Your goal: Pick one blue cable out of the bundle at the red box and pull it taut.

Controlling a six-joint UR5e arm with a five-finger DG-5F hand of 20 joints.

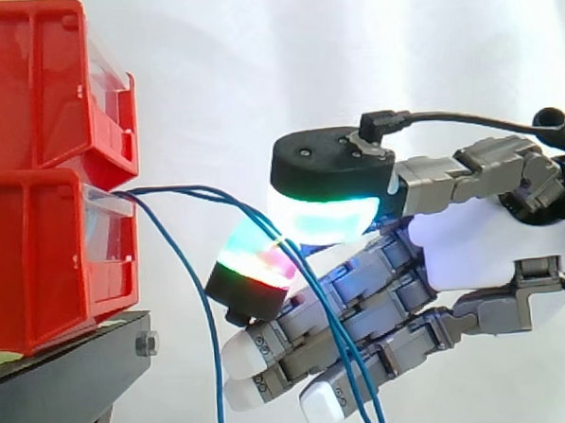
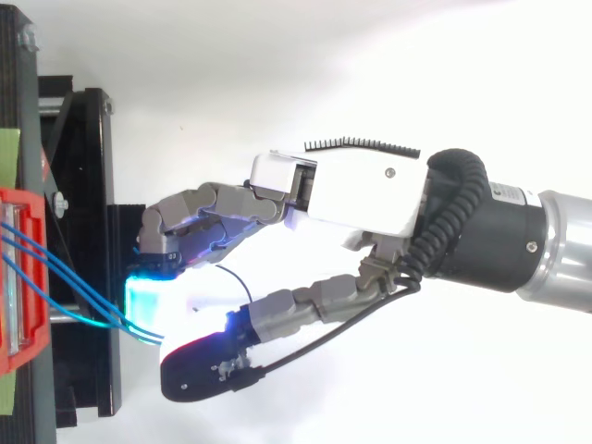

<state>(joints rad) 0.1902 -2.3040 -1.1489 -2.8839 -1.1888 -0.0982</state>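
White curtain [image 1: 350,56] behind everything. Two red bins were stacked at the left, the upper bin [image 1: 29,83] on the lower bin [image 1: 39,272], both on a black stand [image 1: 74,383]. The arm [image 2: 546,245] reached in from the right, level with the lower bin. The hand [image 1: 474,244] sat right of the bins, apart from them, fingers pointing left toward the lower bin's front. It was clamped on the blue cables [image 1: 182,189]: the big cyan-green thumb pad [image 1: 326,219] on top and a red-green fingertip pad [image 1: 257,260] below it had met, with cable running between them. The other fingers lay lower, loosely stretched left with white tips, and held nothing. The cables came out of the lower bin's front opening, ran right in a shallow arc to the pinch, and were not tight. Past the pinch two strands dropped in front of the lower fingers. Another strand hung straight down just right of the stand, clear of the hand.
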